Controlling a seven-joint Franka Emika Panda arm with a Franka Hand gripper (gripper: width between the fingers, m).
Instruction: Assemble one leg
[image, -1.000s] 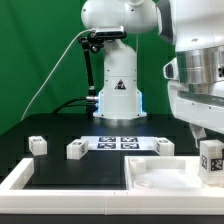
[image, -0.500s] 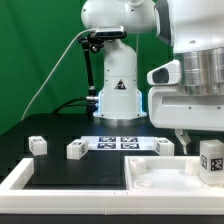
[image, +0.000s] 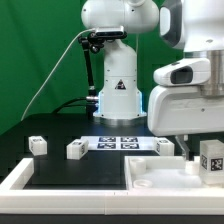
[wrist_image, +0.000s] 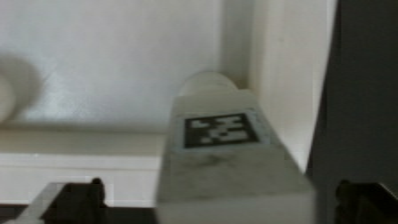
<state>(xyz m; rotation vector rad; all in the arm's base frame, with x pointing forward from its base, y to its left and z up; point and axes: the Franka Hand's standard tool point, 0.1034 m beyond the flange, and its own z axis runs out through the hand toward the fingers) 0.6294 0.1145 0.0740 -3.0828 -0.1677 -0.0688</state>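
A leg (image: 211, 158), a small white post with a black-and-white tag, stands at the exterior view's right by the white tray-like tabletop (image: 150, 176). My gripper (image: 205, 148) is lowered over it. In the wrist view the leg (wrist_image: 222, 150) sits between my fingertips (wrist_image: 75, 200), with a gap on each side. The jaws are open and straddle the leg without touching it. Three more legs stand on the black table: one (image: 37, 145) at the left, one (image: 77, 149) beside it, and one (image: 162, 146) near my gripper.
The marker board (image: 120, 142) lies flat at the middle back. The robot base (image: 117, 95) stands behind it. A white border (image: 20, 178) runs along the table's front left edge. A green backdrop closes the back.
My gripper has turned in place over the leg at the right. The legs and the tabletop have not moved.
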